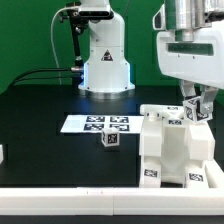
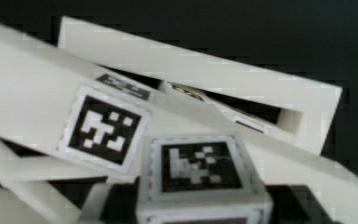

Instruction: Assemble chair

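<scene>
Chair [image 1: 175, 150] crowding table [image 1: 40, 110] front edge at 5 o'clock; open room toward 9; gripper [image 1: 197, 108] at chair top, fingers partly spread, clamped on a small tagged cube.

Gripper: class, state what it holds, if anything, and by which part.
The gripper seems to clamp a small tagged cube by its sides, on top of the chair assembly.
</scene>
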`<state>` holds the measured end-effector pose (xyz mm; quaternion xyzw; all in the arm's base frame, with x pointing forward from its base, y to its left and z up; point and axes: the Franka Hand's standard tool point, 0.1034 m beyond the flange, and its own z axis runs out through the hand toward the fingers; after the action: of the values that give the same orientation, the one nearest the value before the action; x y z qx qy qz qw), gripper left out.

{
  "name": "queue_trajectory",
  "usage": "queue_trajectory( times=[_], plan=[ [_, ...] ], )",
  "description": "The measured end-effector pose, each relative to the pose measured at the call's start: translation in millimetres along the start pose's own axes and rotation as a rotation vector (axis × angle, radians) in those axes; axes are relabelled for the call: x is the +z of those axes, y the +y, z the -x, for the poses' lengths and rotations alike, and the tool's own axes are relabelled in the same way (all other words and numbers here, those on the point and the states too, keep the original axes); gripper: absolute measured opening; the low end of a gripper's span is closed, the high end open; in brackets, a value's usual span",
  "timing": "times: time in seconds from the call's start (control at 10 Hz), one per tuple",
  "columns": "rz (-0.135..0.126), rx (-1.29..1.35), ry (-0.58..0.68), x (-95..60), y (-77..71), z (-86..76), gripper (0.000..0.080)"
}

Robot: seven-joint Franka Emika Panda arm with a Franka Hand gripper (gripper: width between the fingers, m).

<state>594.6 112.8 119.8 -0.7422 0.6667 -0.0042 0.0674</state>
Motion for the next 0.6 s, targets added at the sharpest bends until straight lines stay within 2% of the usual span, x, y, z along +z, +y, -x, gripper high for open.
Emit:
queue_trajectory(
  times=[0.2,0.6],
  plan=[
    [-0.002,0.146,0.000,-0.3,-0.6,2.8,0.0282],
    [-0.006,0.172,-0.005,-0.4,-0.6,2.6,0.0282]
  ],
)
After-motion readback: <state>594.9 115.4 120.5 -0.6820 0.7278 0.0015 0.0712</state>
